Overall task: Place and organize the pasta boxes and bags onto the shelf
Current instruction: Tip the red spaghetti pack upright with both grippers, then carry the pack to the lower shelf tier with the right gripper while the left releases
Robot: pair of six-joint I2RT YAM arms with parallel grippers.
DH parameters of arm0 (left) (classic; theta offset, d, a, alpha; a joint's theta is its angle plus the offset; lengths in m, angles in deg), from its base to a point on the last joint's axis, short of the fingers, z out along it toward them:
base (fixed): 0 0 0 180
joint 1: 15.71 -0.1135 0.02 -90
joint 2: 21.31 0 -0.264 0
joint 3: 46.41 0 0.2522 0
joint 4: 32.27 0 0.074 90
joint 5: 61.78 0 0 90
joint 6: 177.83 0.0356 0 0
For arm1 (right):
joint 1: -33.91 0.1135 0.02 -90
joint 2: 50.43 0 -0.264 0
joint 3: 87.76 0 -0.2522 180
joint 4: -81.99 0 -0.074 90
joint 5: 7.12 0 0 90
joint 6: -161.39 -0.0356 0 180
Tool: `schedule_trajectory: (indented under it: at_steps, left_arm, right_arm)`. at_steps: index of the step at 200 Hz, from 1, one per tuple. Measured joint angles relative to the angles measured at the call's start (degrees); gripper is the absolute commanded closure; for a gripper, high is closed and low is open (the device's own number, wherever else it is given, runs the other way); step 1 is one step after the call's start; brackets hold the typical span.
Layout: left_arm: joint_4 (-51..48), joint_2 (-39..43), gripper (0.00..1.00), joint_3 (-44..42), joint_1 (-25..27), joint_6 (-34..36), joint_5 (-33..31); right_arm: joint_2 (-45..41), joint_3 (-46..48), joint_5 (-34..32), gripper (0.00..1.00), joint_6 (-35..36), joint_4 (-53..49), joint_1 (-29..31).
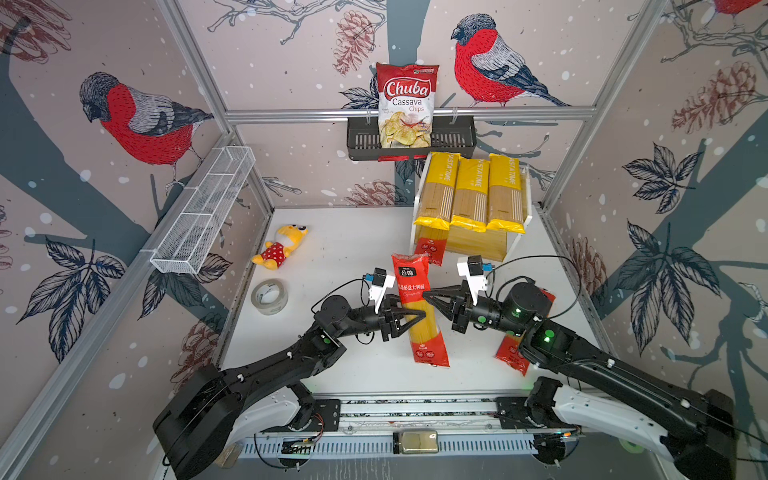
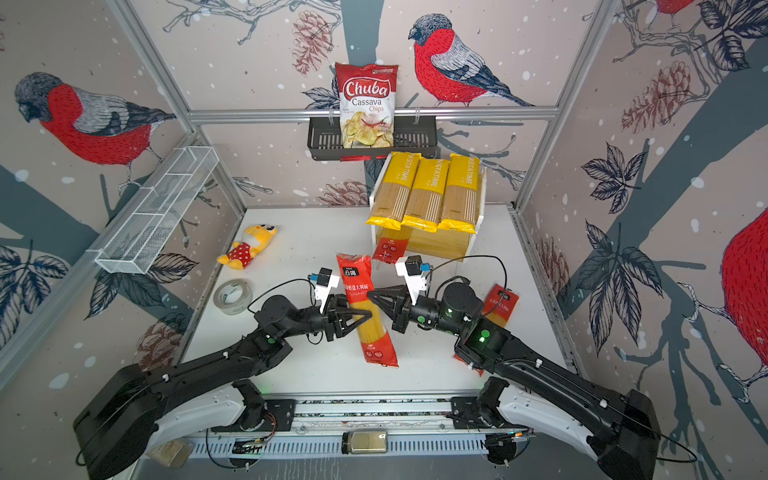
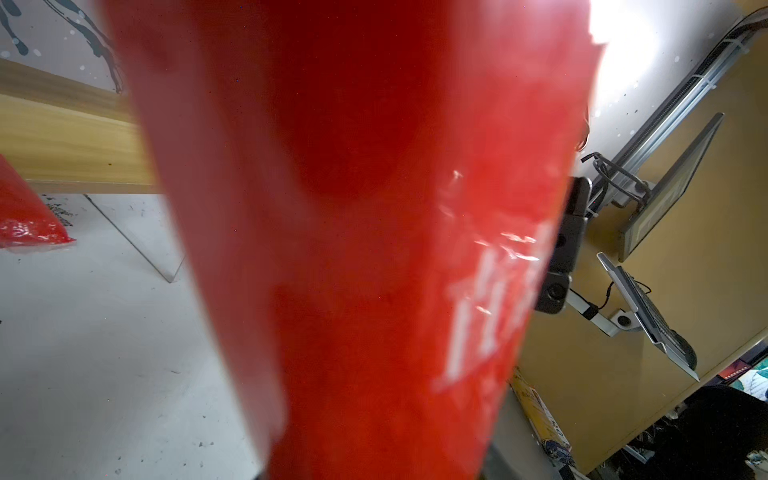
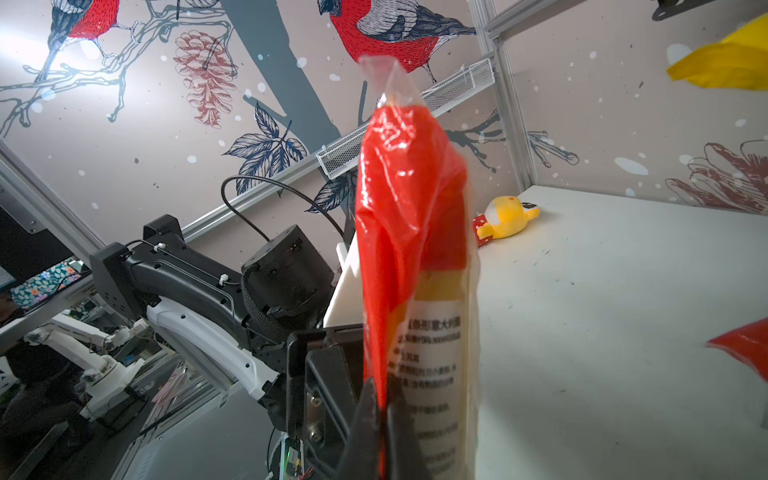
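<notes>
The red-ended spaghetti packet (image 1: 424,338) stands up from the middle of the table between the two arms, short of the shelf (image 1: 478,245). I cannot tell whether its near end touches the table. The right gripper (image 1: 430,296) is clenched on the packet's edge; the right wrist view shows the jaws pinching the film. The left gripper (image 1: 409,318) has its fingers across the yellow middle, but I cannot tell whether they press it.

This looks like a pass from one arm to the other, or a shared carry. To do it well, the left jaws should be firmly on the stiff bundle of strands before the right lets go of the thin film. The hold should be gentle, because dry spaghetti snaps.

The three yellow PASTATIME packets (image 1: 471,193) fill the top tier and overhang it, so the packet should go in low and flat. It belongs parallel beside the red packet on the lower board (image 1: 432,249). Another red packet (image 1: 513,353) lies under the right arm, awaiting its turn.
</notes>
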Motion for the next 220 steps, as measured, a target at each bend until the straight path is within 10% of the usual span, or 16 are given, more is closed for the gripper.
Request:
schedule_trajectory:
  at_steps: [66, 152, 220]
  left_arm:
    - [-4.6, -1.8, 0.85, 0.7, -0.1, -1.6, -1.9]
    - [-12.3, -4.3, 0.82, 5.3, -3.5, -11.7, -5.2]
    - [-10.5, -10.7, 0.79, 8.8, -3.7, -17.4, -6.6]
  right_arm:
    - [-0.8, 5.8, -6.3, 0.73, -4.8, 5.7, -0.5]
    - [-7.9, 22.4, -14.0, 0.26, -17.0, 7.1, 0.1]
    - [-7.6, 27.2, -14.0, 0.25, -25.6, 12.9, 3.0]
